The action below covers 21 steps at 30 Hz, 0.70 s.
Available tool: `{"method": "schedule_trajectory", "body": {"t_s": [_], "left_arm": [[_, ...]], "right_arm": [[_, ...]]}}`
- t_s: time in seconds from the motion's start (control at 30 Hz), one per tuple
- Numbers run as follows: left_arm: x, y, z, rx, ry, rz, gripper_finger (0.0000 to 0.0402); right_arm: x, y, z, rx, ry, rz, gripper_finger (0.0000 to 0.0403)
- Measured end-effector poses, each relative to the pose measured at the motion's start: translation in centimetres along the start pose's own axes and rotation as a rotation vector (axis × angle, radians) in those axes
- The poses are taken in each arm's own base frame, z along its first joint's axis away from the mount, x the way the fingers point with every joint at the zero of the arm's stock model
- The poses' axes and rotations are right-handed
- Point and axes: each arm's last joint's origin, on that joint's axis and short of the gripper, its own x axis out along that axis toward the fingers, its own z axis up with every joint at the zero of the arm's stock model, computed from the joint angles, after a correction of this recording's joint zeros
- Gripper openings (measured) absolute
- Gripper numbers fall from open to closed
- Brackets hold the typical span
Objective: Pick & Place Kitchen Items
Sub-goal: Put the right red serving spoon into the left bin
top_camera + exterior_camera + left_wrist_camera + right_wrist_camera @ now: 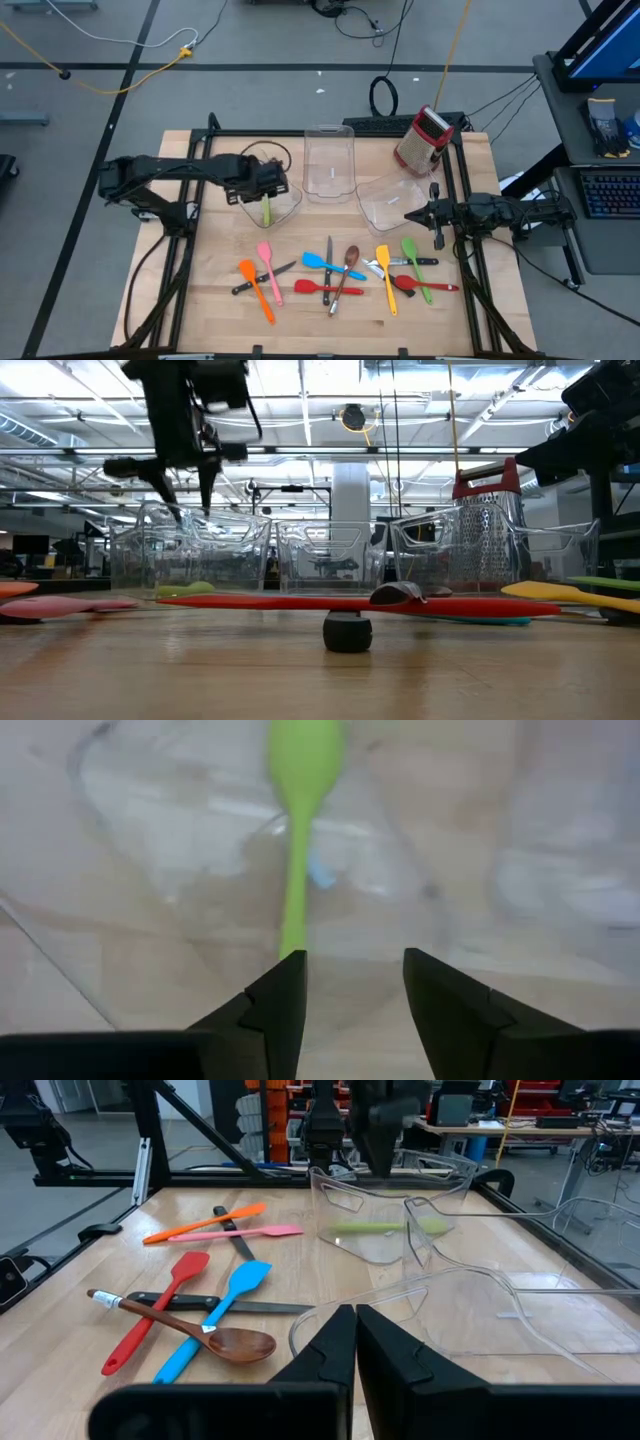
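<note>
1. I see three clear bins: the left bin, an upright bin at 12 o'clock, and a tipped bin.
2. My left gripper hangs over the left bin with jaws parted, gripping nothing; one green spoon lies inside.
3. My right gripper waits at 3 o'clock, jaws closed and empty.
4. Toward 6 o'clock I count one orange spatula, one yellow spatula, one pink spatula, one blue spatula, one brown spoon.

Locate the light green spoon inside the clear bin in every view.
High view: green spoon in the left clear bin, under the left gripper.
Low view: a green sliver low in the left bin.
Left wrist view: just beyond the open fingers.
Right wrist view: inside the far bin.
Shared landmark: that bin.
</note>
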Motion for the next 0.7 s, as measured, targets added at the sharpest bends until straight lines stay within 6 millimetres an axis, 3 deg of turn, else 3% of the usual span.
{"method": "schedule_trajectory", "body": {"t_s": [0.2,0.33,0.57,0.7], "left_arm": [[-4.0,0.6,-0.8,0.026,-0.109,-0.216,0.0173],[-6.2,0.9,-1.9,0.142,-0.165,-0.357,0.0173],[-8.8,1.6,-3.7,0.406,-0.179,-0.519,0.0173],[-9.5,2.0,-4.4,0.413,-0.156,-0.559,0.0173]], "right_arm": [[0.0,0.0,0.0,0.021,0.0,0.0,0.0009],[0.0,0.0,0.0,0.122,0.001,0.001,0.0008],[0.0,0.0,0.0,0.297,0.0,0.001,0.0008],[0.0,0.0,0.0,0.288,0.0,0.0,0.0009]]}}
